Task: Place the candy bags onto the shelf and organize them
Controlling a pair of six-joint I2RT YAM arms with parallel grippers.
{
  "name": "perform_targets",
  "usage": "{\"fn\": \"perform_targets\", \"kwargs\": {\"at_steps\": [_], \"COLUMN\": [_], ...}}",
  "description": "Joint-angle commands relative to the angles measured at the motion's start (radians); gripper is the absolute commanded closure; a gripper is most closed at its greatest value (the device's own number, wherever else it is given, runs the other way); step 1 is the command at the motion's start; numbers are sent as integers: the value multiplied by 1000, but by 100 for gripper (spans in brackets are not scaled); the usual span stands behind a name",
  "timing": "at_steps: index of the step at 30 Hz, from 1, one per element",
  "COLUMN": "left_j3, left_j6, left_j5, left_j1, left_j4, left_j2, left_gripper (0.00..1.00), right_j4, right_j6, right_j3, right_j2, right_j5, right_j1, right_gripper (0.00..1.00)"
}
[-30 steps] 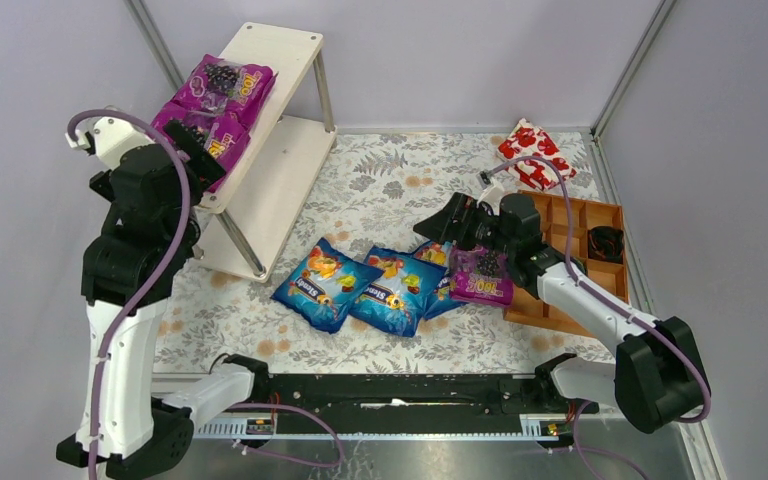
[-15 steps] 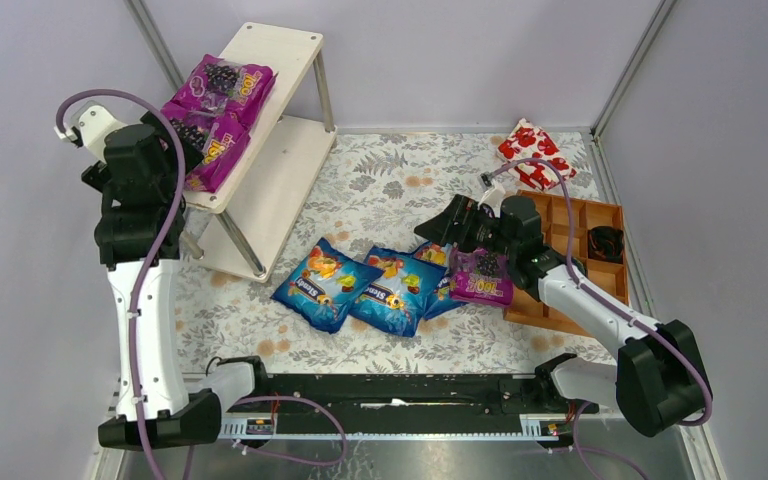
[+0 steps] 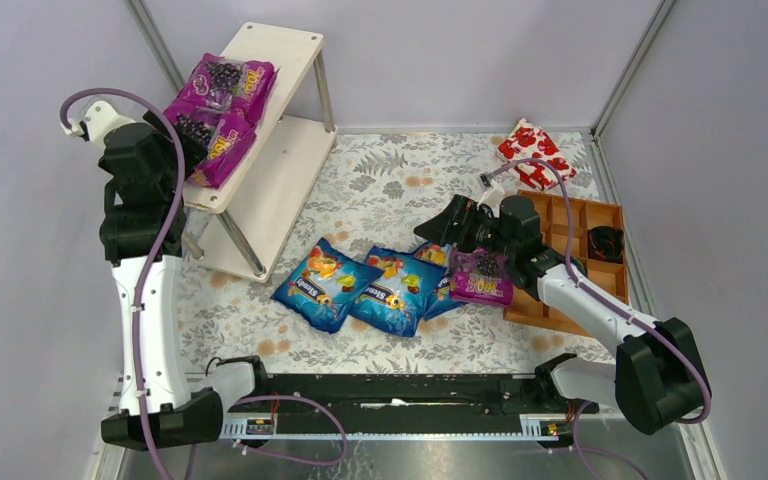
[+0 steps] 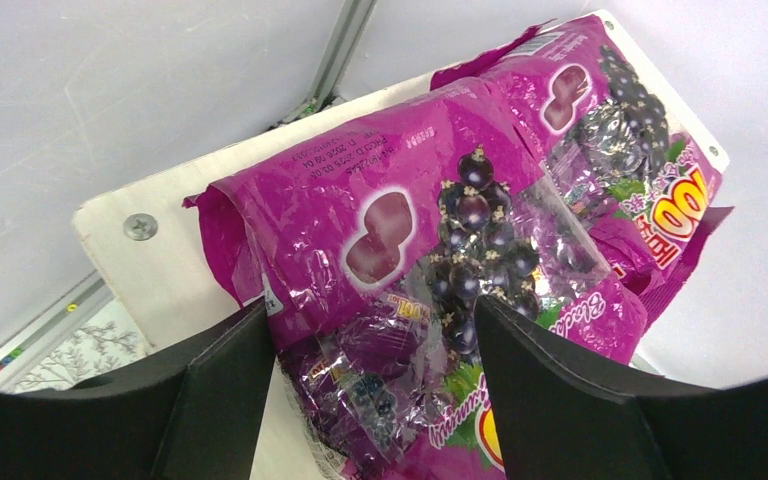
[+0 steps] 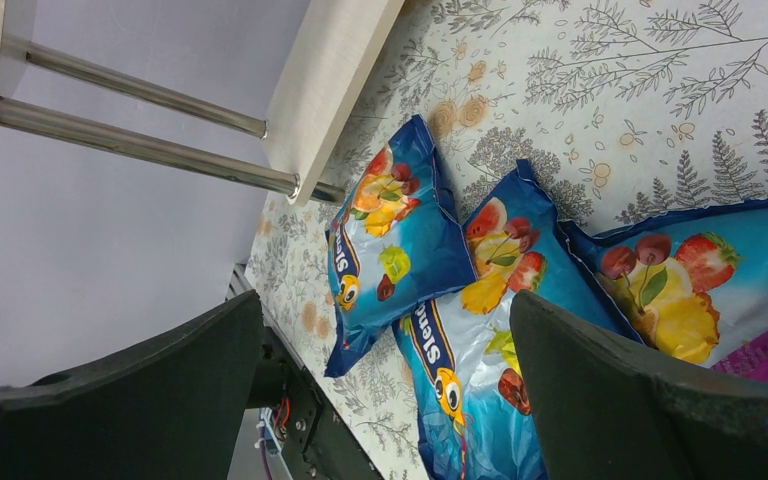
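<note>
Candy bags (image 3: 322,285): soft, light, glossy packets, probably slippery, best pinched at a crimped end seam. Left gripper (image 4: 370,305) stood open, fingers straddling one purple bag (image 4: 430,230) on the shelf (image 3: 270,45) top board, another purple bag (image 3: 228,78) touching behind it. Right gripper (image 5: 385,300) hung open over three blue bags (image 5: 395,235) on the table (image 3: 390,180); the third purple bag (image 3: 480,277) lay against them

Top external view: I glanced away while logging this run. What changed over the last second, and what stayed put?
The left arm came down and straightened at the near end of the shelf. The left gripper is open astride the nearer purple bag, which hardly shifted. The right gripper, farther purple bag, blue bags and third purple bag stayed put.
</note>
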Motion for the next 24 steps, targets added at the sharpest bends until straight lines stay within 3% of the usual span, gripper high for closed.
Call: {"fn": "perform_targets", "kwargs": {"at_steps": [1, 10, 24], "left_j3": [-17, -14, -24], "left_j6": [-66, -110, -225], "left_j5": [60, 34, 131], "left_j1": [5, 6, 2], "left_j4": [129, 203, 330], "left_j2": [17, 86, 188], "left_gripper": [29, 31, 37], "right_j4": [46, 37, 40], "right_j6": [-3, -11, -22], "right_j3": [0, -1, 18], "right_j2": [8, 5, 41], "right_j5": [-9, 1, 2], "right_j1": [-3, -3, -4], "right_gripper": [0, 0, 0]}}
